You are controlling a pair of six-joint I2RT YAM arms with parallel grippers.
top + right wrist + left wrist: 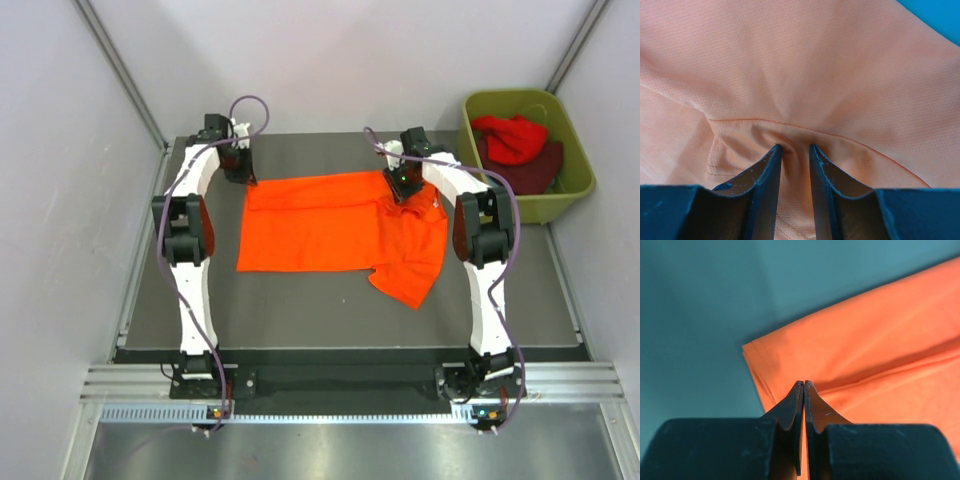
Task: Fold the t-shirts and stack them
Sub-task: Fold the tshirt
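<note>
- Orange cloth is bunched beneath the right gripper (pixel 795 149) fingers. It is not clenched on the orange t-shirt (pixel 330 225), jaws part-way apart with a puckered fold loose beneath them. Only the right wrist view shows this.
- Left gripper (pixel 803 386): dark fingers pressed together, tips meeting just over the shirt's corner. A thin orange sliver shows between them; cannot tell if cloth is pinched.
- Top view adds placement: left gripper at the shirt's far-left corner, right gripper on its far-right part.
- Shirt lies mostly flat on the tabletop (pixel 300 300), nearer the far edge. Its right side is rumpled, with a flap reaching toward the near edge.
- Top view only: olive tub (pixel 556 208) just off the tabletop's far-right corner, with a red t-shirt (pixel 512 136) on a maroon t-shirt (pixel 538 172) inside.
</note>
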